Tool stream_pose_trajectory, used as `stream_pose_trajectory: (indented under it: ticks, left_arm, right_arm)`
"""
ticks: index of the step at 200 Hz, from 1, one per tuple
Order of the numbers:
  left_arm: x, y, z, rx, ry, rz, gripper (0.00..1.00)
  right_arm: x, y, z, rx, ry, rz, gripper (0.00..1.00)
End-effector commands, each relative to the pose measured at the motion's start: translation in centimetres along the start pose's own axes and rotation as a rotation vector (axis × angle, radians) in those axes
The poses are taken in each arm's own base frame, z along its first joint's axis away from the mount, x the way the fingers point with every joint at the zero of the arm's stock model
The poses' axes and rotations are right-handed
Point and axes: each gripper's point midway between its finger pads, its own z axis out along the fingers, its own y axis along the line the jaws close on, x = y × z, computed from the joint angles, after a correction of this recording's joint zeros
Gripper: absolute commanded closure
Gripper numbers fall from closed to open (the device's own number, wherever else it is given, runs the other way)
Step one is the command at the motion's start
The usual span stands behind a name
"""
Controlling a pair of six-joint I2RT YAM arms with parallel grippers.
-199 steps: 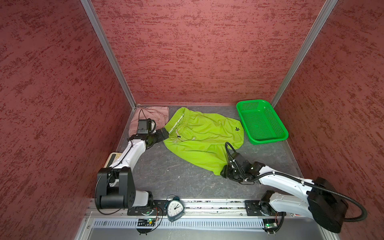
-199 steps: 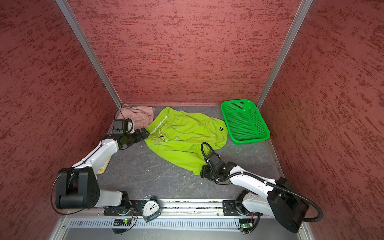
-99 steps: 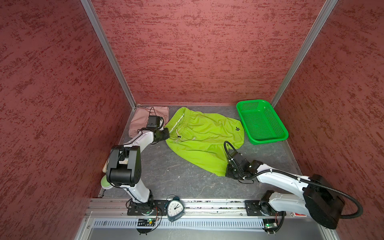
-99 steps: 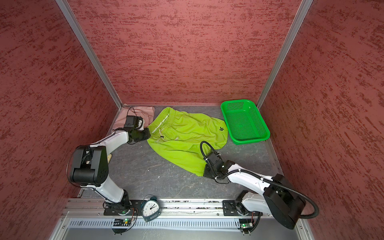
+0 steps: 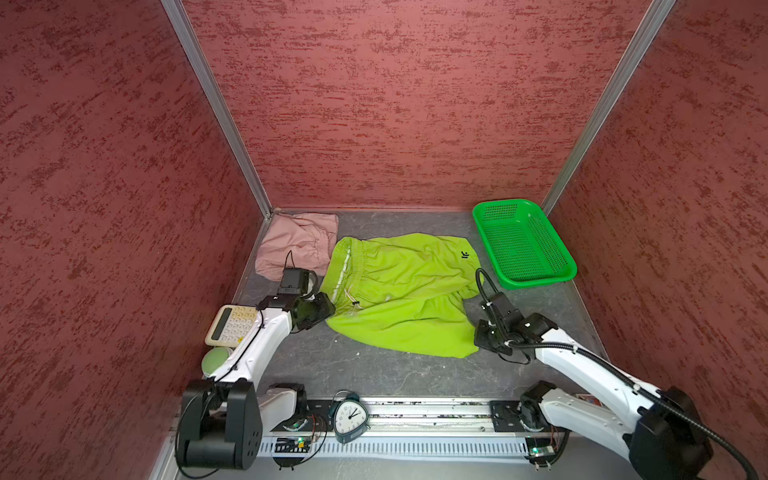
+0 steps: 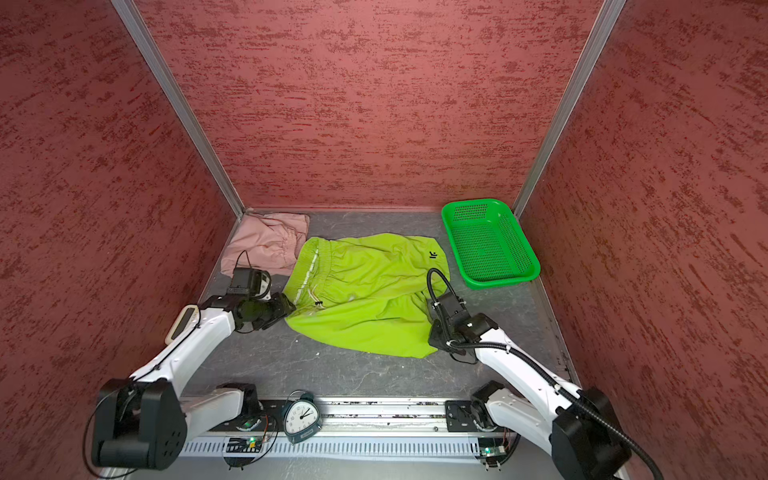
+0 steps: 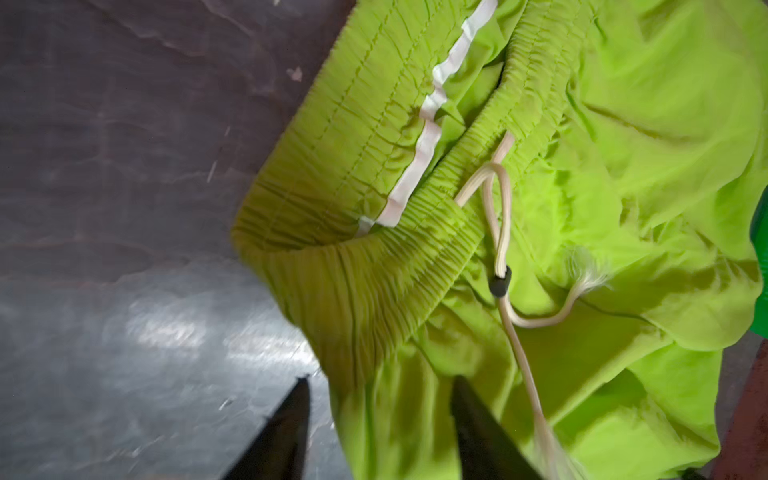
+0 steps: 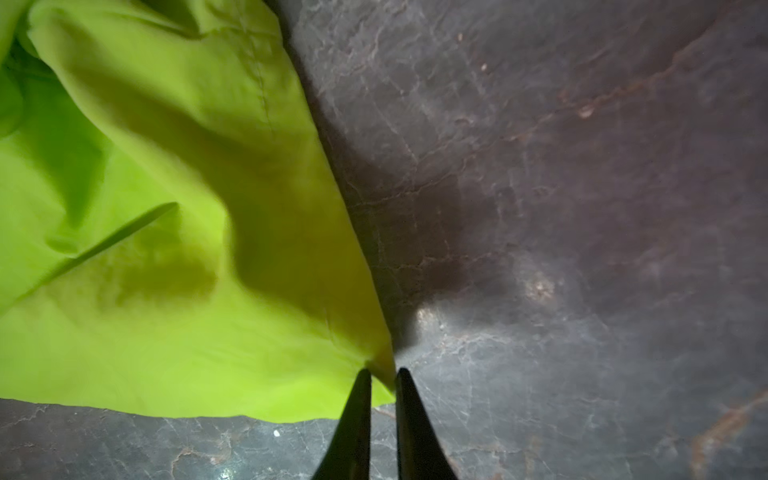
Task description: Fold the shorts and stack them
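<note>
While the dark bench (image 5: 374, 365) carries both pairs, the lime green shorts (image 5: 399, 291) lie spread and rumpled across its middle, with the waistband toward the left arm. A green basket (image 5: 536, 282) stands at the far right. The dusty pink shorts (image 5: 299, 245) sit bunched in the far left corner, just beside the green waistband. The right claw (image 8: 382, 372) pinches the green pair's near hem corner. The left claw (image 7: 380, 380) is spread, straddling the cloth's edge by the waistband.

Left gripper (image 7: 380, 380) spread wide, right gripper (image 8: 383, 372) pinched
</note>
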Motion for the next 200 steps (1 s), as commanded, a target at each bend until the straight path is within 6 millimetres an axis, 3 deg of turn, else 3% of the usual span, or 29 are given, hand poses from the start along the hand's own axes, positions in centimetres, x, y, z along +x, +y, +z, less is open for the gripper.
stream_pose_trajectory:
  ticks: [1, 7, 12, 27, 45, 61, 97, 117, 147, 200]
  left_arm:
    - [0.1, 0.4, -2.2, -0.023, -0.029, -0.065, 0.00]
    - [-0.5, 0.2, -3.0, -0.033, -0.050, -0.081, 0.01]
    - [-1.2, -0.2, -3.7, -0.029, -0.074, -0.081, 0.01]
    - [-3.9, -2.1, -5.8, 0.011, -0.172, -0.036, 0.01]
    - [-7.5, -5.6, -6.5, 0.114, -0.268, 0.083, 0.01]
    - [-9.8, -9.1, -5.3, 0.198, -0.270, 0.212, 0.01]
    - [-12.9, -11.8, 1.0, 0.093, -0.150, 0.390, 0.01]
    - [-13.2, -12.1, 4.6, 0.059, -0.072, 0.455, 0.00]
    - [-11.9, -11.6, 8.3, 0.064, 0.049, 0.488, 0.18]
    - [-7.4, -9.3, 10.0, 0.045, 0.202, 0.460, 0.21]
  right_arm:
    - [-2.0, 0.6, -2.5, -0.017, -0.067, -0.003, 0.75]
    - [-2.8, 0.9, -3.3, -0.022, -0.101, 0.001, 0.58]
    - [-3.5, 1.2, -4.0, -0.031, -0.130, 0.004, 0.51]
    - [-5.4, 2.7, -5.3, -0.086, -0.210, -0.004, 0.41]
    - [-6.7, 4.4, -4.6, -0.129, -0.236, -0.038, 0.40]
    - [-7.2, 5.8, -3.4, -0.149, -0.211, -0.068, 0.39]
    - [-8.3, 7.0, -2.8, -0.173, -0.232, -0.095, 0.37]
    - [-8.4, 7.2, -2.7, -0.182, -0.230, -0.100, 0.37]
    - [-7.8, 6.9, -2.1, -0.192, -0.215, -0.088, 0.37]
    - [-6.8, 6.8, -1.0, -0.224, -0.178, -0.068, 0.36]
